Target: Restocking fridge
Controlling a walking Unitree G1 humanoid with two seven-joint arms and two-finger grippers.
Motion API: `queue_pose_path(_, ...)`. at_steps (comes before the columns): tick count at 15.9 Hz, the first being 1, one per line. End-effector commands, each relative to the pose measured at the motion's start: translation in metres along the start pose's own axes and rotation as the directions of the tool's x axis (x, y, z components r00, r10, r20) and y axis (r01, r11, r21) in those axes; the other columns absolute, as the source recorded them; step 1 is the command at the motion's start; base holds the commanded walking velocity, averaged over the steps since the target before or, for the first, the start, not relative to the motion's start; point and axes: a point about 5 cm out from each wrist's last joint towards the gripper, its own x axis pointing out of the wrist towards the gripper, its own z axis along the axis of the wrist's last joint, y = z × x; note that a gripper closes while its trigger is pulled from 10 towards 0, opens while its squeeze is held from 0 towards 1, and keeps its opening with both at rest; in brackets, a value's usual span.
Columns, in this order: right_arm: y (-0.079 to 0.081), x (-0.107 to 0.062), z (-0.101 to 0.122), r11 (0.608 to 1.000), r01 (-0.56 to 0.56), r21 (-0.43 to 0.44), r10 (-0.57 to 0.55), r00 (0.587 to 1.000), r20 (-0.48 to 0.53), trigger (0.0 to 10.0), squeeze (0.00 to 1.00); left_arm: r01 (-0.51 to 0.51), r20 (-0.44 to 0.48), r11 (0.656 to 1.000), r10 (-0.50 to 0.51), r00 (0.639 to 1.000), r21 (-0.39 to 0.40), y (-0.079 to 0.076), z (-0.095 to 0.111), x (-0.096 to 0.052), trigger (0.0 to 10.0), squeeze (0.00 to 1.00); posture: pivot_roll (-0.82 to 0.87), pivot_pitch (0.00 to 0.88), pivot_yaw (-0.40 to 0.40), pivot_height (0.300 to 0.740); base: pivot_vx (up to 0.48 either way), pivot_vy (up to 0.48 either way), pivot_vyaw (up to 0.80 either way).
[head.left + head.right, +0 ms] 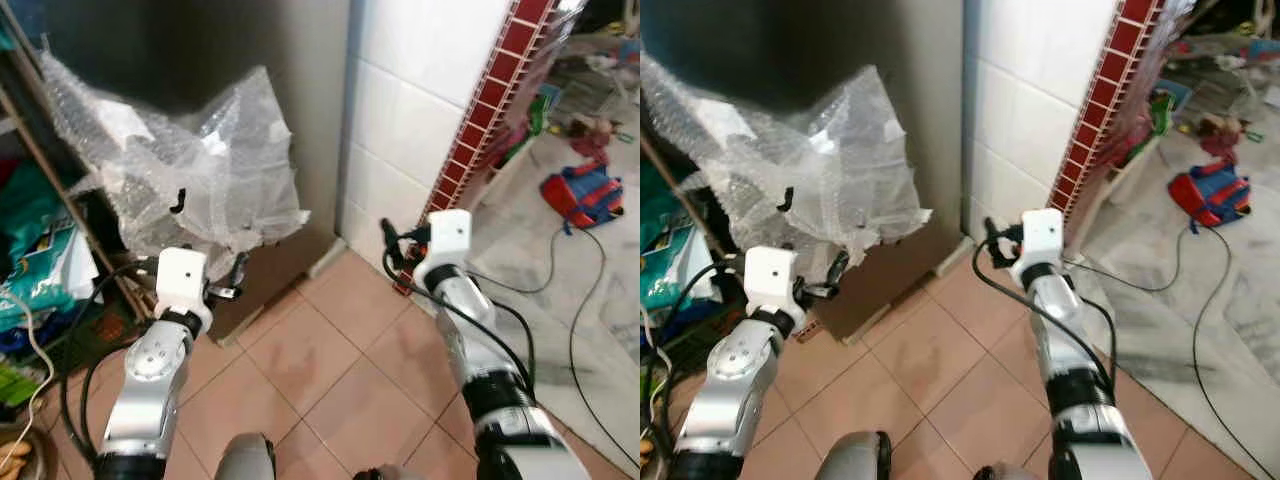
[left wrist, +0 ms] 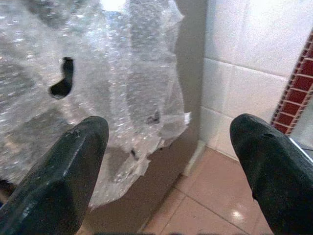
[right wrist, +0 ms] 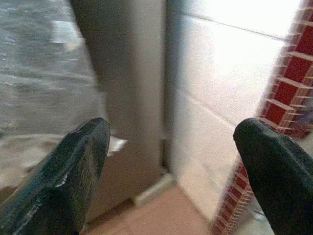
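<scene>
Both arms are raised over the tiled floor (image 1: 330,370), the left end effector (image 2: 166,161) and right end effector (image 3: 171,166) spread wide and empty, and beyond them stands the grey fridge (image 1: 315,110) draped in bubble wrap (image 1: 200,160), so approach squarely, minding the loose wrap.

Head stereo pair looks forward and down over both arms. Wrist cameras face 12 o'clock, close to the bubble wrap (image 2: 98,73) and white tiled wall (image 3: 225,93), which all views share.
</scene>
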Motion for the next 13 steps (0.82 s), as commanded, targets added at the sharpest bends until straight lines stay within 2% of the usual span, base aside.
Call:
queue_pose_path(1, -0.008, -0.008, -0.001, 0.998, 0.066, 0.005, -0.066, 0.998, -0.004, 10.0, 0.00, 0.015, -0.019, 0.999, -0.016, 1.000, -0.038, 0.003, -0.001, 0.004, 10.0, 0.00, 0.05, 0.013, 0.003, 0.740, 0.000, 0.000, -0.80)
queue_pose_path(4, -0.010, -0.015, -0.005, 0.994, 0.107, -0.016, -0.107, 0.994, -0.016, 10.0, 0.00, 0.080, 0.003, 0.990, -0.080, 0.997, -0.120, 0.002, -0.002, 0.006, 10.0, 0.00, 0.02, 0.011, 0.011, 0.740, 0.000, 0.000, -0.80)
queue_pose_path(5, -0.009, -0.012, -0.002, 0.994, 0.105, -0.030, -0.105, 0.994, -0.011, 10.0, 0.00, 0.110, 0.009, 0.987, -0.109, 0.994, -0.121, -0.003, -0.001, 0.010, 10.0, 0.00, 0.02, 0.013, 0.005, 0.740, 0.000, 0.450, -0.80)
queue_pose_path(8, -0.012, -0.005, 0.009, 0.994, 0.104, -0.042, -0.103, 0.995, 0.015, 10.0, 0.00, 0.116, 0.023, 0.986, -0.114, 0.993, -0.122, -0.008, -0.001, 0.010, 10.0, 0.00, 0.03, 0.018, -0.006, 0.740, 0.000, 0.355, -0.80)
queue_pose_path(10, -0.006, 0.000, 0.015, 0.997, 0.073, -0.036, -0.072, 0.997, 0.037, 10.0, 0.00, 0.125, 0.029, 0.983, -0.122, 0.992, -0.132, -0.009, -0.001, 0.008, 10.0, 0.00, 0.03, 0.021, -0.008, 0.740, 0.000, 0.000, -0.80)
queue_pose_path(13, 0.001, 0.002, 0.015, 0.997, 0.074, 0.015, -0.074, 0.997, 0.027, 10.0, 0.00, 0.140, 0.038, 0.980, -0.136, 0.990, -0.140, -0.011, -0.002, 0.008, 10.0, 0.00, 0.02, 0.030, -0.010, 0.740, 0.312, 0.160, -0.80)
